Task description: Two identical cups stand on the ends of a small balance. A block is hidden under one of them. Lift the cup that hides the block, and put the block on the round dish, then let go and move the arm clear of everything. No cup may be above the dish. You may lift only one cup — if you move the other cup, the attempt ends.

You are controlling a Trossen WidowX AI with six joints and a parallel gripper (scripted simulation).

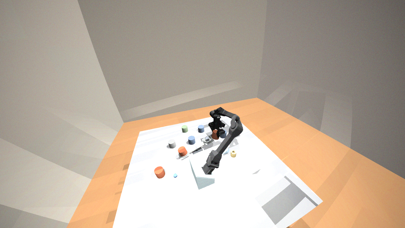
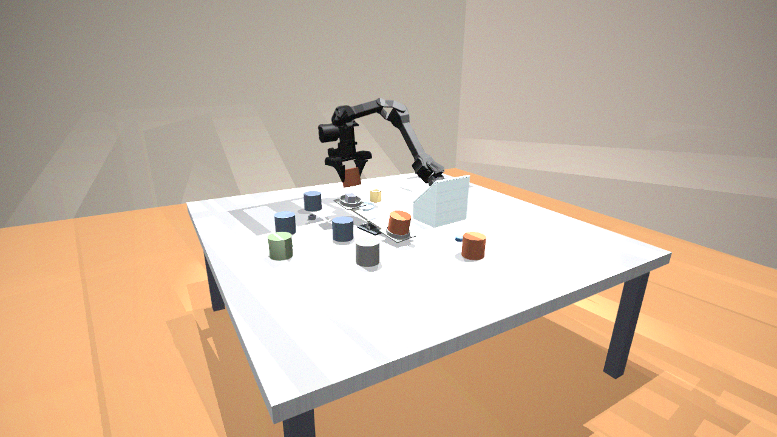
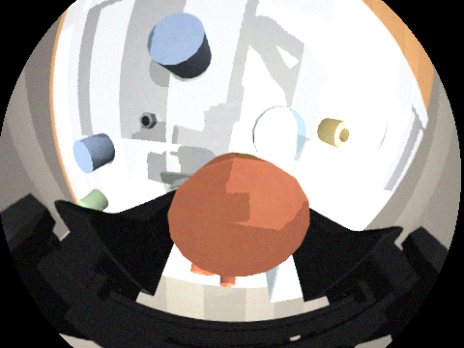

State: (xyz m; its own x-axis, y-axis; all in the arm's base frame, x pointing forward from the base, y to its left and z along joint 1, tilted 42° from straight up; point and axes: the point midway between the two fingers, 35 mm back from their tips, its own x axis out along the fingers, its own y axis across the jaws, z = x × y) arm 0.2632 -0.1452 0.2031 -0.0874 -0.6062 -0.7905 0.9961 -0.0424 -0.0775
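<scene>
My gripper (image 1: 216, 134) (image 2: 352, 176) (image 3: 236, 194) is shut on an orange-red cup, holding it in the air beyond the block's end of the balance. The block (image 1: 207, 138) (image 2: 350, 198), small and grey, sits uncovered on that end pan. The identical cup (image 1: 182, 151) (image 2: 399, 223) stands on the other end of the balance (image 1: 197, 150) (image 2: 369, 229). The round dish (image 3: 301, 132) (image 2: 368, 206), pale blue, lies on the table beside the balance. The held cup hides most of the balance in the wrist view and is not over the dish.
A yellow ring (image 1: 233, 154) (image 2: 375, 195) (image 3: 333, 132) stands near the dish. Several blue cylinders, a green one (image 2: 280, 246), a grey one (image 2: 367, 252) and an orange one (image 2: 473, 246) stand around. A pale blue wedge-shaped box (image 1: 206, 181) (image 2: 442, 203) is by the arm's base. A dark nut (image 3: 148, 120) lies nearby.
</scene>
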